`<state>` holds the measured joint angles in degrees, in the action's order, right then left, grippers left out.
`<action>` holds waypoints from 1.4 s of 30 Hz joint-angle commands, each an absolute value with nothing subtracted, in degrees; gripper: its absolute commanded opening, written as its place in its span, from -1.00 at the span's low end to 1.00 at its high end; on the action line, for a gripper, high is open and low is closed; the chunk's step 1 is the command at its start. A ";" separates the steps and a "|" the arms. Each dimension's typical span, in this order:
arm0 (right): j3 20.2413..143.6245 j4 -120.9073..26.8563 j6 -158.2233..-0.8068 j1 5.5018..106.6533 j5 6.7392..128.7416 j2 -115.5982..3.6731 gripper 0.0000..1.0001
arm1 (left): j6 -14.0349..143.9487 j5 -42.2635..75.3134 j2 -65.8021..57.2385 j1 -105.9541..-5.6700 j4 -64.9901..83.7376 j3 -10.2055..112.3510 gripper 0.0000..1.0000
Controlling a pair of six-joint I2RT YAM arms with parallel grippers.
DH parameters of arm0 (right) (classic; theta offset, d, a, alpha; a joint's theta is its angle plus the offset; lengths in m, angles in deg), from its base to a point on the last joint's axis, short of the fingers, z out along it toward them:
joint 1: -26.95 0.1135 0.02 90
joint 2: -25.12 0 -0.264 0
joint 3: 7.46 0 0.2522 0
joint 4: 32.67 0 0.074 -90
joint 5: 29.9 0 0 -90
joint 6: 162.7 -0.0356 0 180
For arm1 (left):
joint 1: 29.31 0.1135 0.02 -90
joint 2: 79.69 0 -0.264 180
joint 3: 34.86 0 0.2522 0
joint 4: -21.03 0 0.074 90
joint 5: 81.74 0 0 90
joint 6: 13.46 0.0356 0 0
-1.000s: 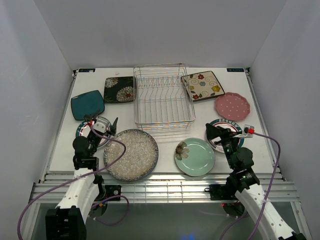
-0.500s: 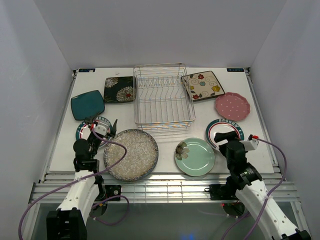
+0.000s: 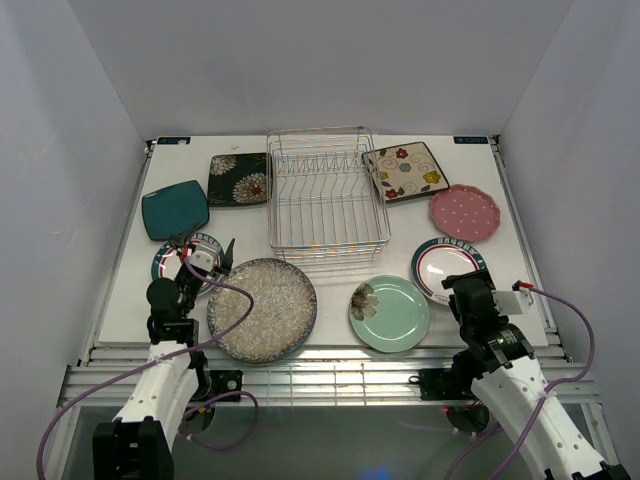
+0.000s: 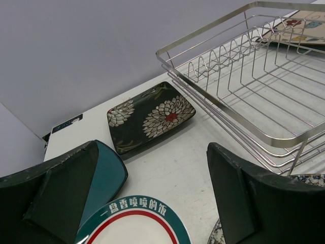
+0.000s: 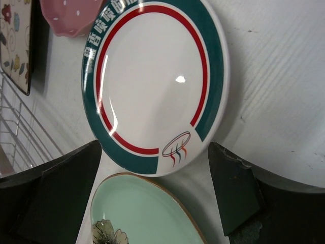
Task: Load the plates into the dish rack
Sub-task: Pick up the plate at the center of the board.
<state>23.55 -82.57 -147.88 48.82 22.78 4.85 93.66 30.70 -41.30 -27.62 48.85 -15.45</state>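
Note:
The silver wire dish rack (image 3: 328, 195) stands empty at the back centre. All plates lie flat on the table: black floral square (image 3: 238, 178), teal (image 3: 175, 209), a white teal-rimmed one (image 3: 168, 264), large grey speckled (image 3: 262, 308), mint green floral (image 3: 389, 312), a second white teal-rimmed one (image 3: 445, 265), pink dotted (image 3: 464, 211), cream floral square (image 3: 404, 171). My left gripper (image 3: 206, 252) is open and empty over the left white plate (image 4: 132, 223). My right gripper (image 3: 455, 288) is open and empty, at the near rim of the right white plate (image 5: 152, 76), beside the mint plate (image 5: 142, 213).
White walls close in the table on three sides. The cream plate reaches under the rack's right edge. In the left wrist view the rack (image 4: 254, 76) is to the right, with the black floral plate (image 4: 152, 114) ahead and the teal plate (image 4: 106, 175) to the left.
My right arm has pulled back toward the near right, uncovering the right white teal-rimmed plate. The left arm has barely moved. No plate has moved.

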 commanded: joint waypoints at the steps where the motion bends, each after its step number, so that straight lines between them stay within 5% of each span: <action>1: 26.77 -90.01 -154.08 48.92 18.01 3.59 0.82 | 94.03 30.06 -41.98 -27.64 48.40 -14.24 0.96; 32: 21.60 -75.88 -156.28 48.84 23.36 -9.68 0.99 | 94.03 29.88 -42.07 -27.64 48.40 -14.15 0.96; 36: 19.58 -74.29 -159.00 48.75 23.19 -8.81 0.48 | 94.03 29.88 -42.16 -27.55 48.40 -14.24 0.96; 42: 16.24 -73.77 -163.40 48.57 23.19 -6.09 0.37 | 94.03 29.97 -42.25 -27.64 48.40 -14.33 0.96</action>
